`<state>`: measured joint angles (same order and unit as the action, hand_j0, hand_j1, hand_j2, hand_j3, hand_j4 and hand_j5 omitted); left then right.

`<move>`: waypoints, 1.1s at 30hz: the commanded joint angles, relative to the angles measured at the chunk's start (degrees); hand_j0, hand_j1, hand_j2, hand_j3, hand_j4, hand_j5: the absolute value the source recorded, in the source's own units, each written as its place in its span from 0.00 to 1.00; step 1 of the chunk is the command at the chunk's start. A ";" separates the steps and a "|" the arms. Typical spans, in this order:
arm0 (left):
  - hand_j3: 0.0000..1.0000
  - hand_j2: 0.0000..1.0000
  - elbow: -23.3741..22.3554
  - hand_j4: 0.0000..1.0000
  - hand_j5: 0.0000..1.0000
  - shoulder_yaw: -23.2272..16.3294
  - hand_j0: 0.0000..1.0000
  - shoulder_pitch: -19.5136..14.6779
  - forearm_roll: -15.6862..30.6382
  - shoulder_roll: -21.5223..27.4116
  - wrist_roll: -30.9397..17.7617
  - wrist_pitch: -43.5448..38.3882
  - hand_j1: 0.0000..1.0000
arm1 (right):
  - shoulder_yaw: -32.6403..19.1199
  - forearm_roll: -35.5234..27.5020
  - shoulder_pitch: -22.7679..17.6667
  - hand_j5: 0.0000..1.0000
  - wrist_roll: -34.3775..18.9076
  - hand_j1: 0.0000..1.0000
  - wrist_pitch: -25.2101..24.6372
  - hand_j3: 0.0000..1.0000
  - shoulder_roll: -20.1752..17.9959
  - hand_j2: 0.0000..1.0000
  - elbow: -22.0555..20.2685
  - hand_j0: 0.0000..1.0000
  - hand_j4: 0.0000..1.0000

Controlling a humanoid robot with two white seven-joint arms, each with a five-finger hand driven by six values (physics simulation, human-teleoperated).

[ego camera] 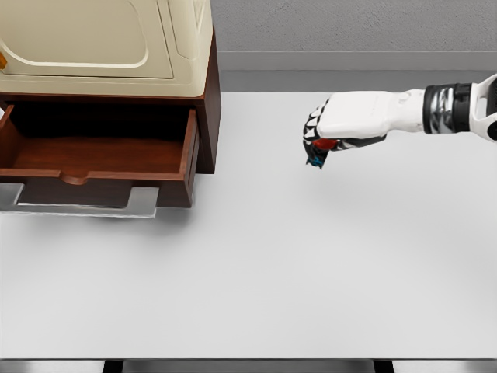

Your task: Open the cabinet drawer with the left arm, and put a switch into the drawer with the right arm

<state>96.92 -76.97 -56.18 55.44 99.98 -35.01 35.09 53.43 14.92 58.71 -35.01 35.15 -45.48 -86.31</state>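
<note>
The brown wooden cabinet drawer (93, 155) stands pulled out at the left, its inside bare, with a grey metal handle (85, 203) along its front. My right hand (320, 140) hovers above the white table right of the drawer, fingers curled around a small switch (319, 154) showing red, blue and black parts below the palm. The switch is lifted off the table, and most of it is hidden by the fingers. My left arm does not show.
A cream-coloured appliance (101, 39) sits on top of the cabinet (208, 101). The white table (272, 272) stretches across the view, its front edge near the bottom. A grey wall runs behind.
</note>
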 commanded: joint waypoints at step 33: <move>1.00 1.00 -31.71 1.00 1.00 -18.03 1.00 -3.93 -48.50 0.02 17.61 -0.09 1.00 | 10.64 -5.78 20.92 0.46 0.01 0.46 -0.15 0.46 20.78 0.46 -2.73 0.46 0.46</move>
<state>64.65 -92.52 -60.13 11.62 99.95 -21.64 35.11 63.87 9.69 80.24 -35.08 35.21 -26.46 -89.06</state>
